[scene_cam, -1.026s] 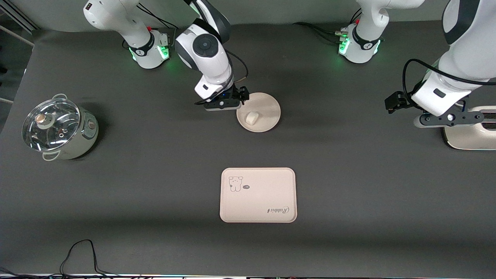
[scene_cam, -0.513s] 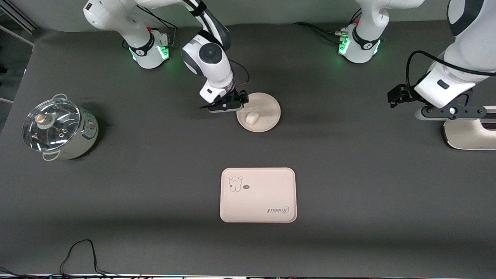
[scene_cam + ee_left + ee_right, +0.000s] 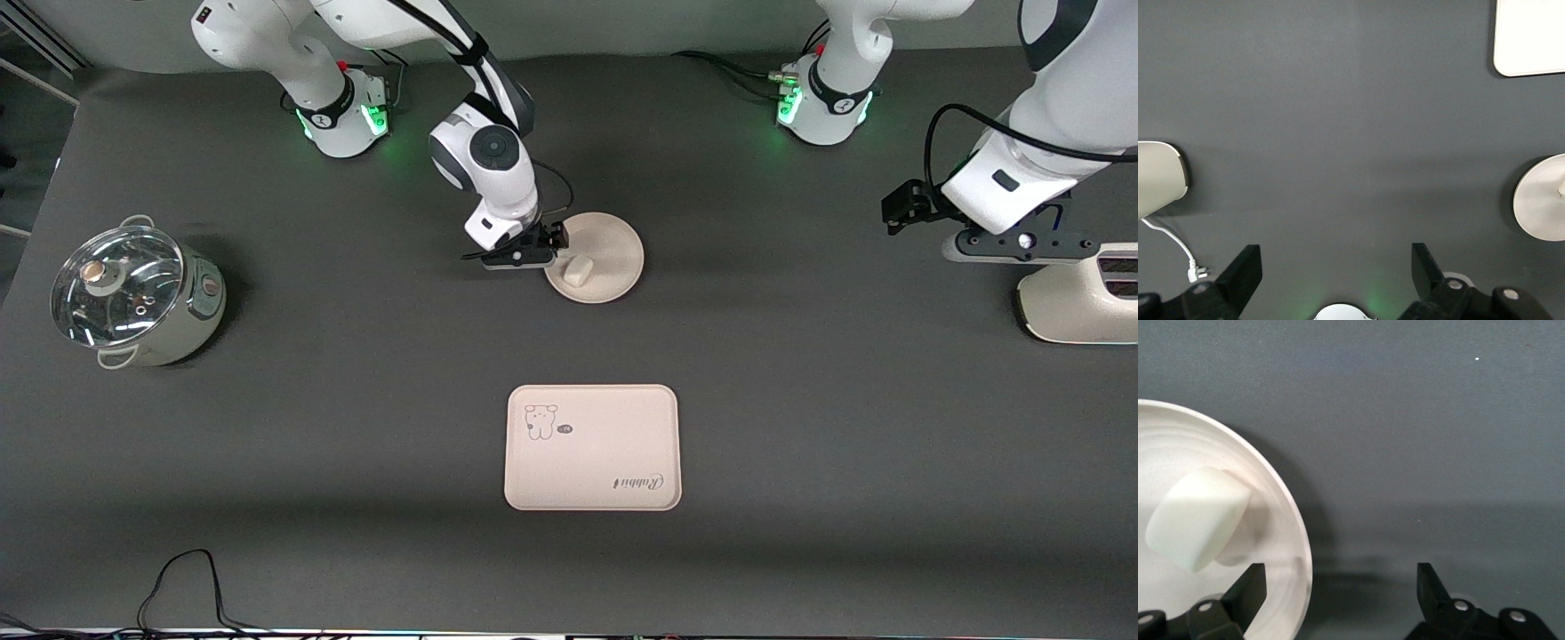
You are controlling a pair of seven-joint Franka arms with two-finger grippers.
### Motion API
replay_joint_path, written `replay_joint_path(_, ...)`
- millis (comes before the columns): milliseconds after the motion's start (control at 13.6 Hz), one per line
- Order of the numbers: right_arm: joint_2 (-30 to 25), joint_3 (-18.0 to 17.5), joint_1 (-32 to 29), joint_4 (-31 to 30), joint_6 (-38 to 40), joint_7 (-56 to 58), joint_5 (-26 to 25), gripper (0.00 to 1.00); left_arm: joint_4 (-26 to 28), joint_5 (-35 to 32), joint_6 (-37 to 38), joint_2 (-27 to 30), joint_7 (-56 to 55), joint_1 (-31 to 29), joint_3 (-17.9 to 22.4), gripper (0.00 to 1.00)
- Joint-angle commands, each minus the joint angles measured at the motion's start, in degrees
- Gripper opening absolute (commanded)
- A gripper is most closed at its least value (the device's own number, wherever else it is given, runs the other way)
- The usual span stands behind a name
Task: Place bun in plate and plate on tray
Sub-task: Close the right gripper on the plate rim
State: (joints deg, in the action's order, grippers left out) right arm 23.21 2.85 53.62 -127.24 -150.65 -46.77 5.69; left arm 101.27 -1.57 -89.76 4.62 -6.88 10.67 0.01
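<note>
Tray (image 3: pixel 593 447) sits bare, nearer the front camera than the plate (image 3: pixel 605 258). Bun (image 3: pixel 578 270) already lies in the plate, so the plate-to-tray step is in hand. Right gripper (image 3: pixel 544 260) is low at the plate's rim, jaws spread and straddling it, holding nothing. Next: pinch rim, lift level. Left gripper (image 3: pixel 1022 260) waits spread wide over the table's left-arm end.

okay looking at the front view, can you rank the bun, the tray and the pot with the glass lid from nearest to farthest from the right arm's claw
1. The bun: on the plate, right beside the right claw, which sits open at the plate's rim.
2. The tray: nearer to the front camera than the plate, mid-table.
3. The pot: at the right arm's end of the table, farthest off.
</note>
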Motion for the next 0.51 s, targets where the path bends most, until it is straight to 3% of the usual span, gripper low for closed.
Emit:
replay_joint_path(0,2.19,-0.91,0.08,2.61,-0.26,-1.83,-0.33,1.00,1.30,0.60,0.64,1.71,0.91,0.22,0.16,1.00)
replay_joint_path(220,3.07,-1.09,0.08,2.79,-1.93,-1.83,-0.24,0.91,1.30,0.69,0.03,1.45,0.91,0.31,0.16,1.00)
replay_joint_path(440,2.89,-1.18,0.00,2.35,-1.93,-1.74,-0.33,0.69,1.30,1.92,-0.15,1.27,0.82,0.31,0.16,1.00)
